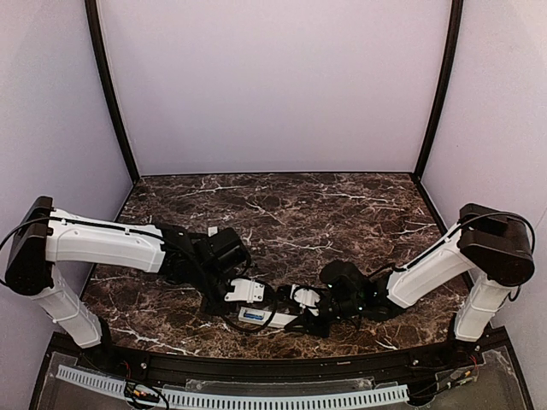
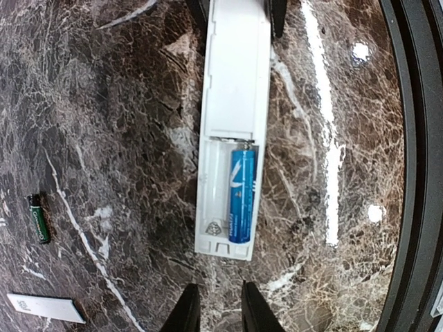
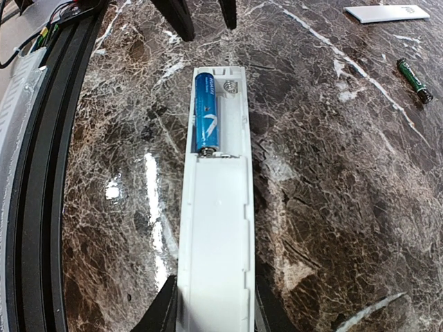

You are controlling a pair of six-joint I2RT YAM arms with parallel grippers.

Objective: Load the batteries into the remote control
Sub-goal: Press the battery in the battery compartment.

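Observation:
The white remote control [image 3: 214, 228] lies back up on the marble, its battery bay open at one end. One blue battery [image 3: 207, 114] sits in one slot; the slot beside it is empty with its spring showing [image 3: 229, 86]. My right gripper [image 3: 213, 315] is shut on the remote's closed end, a finger on each long side. My left gripper [image 2: 220, 304] is open a little and empty, just off the remote's bay end [image 2: 225, 242]. A second, green-and-black battery [image 2: 39, 218] lies loose on the table. In the top view the remote [image 1: 267, 315] lies between both grippers.
A flat white cover piece [image 2: 45, 308] lies on the marble near the loose battery; it also shows in the right wrist view [image 3: 387, 12]. The black table rim [image 3: 41, 173] runs close along the remote's side. Purple walls enclose the table.

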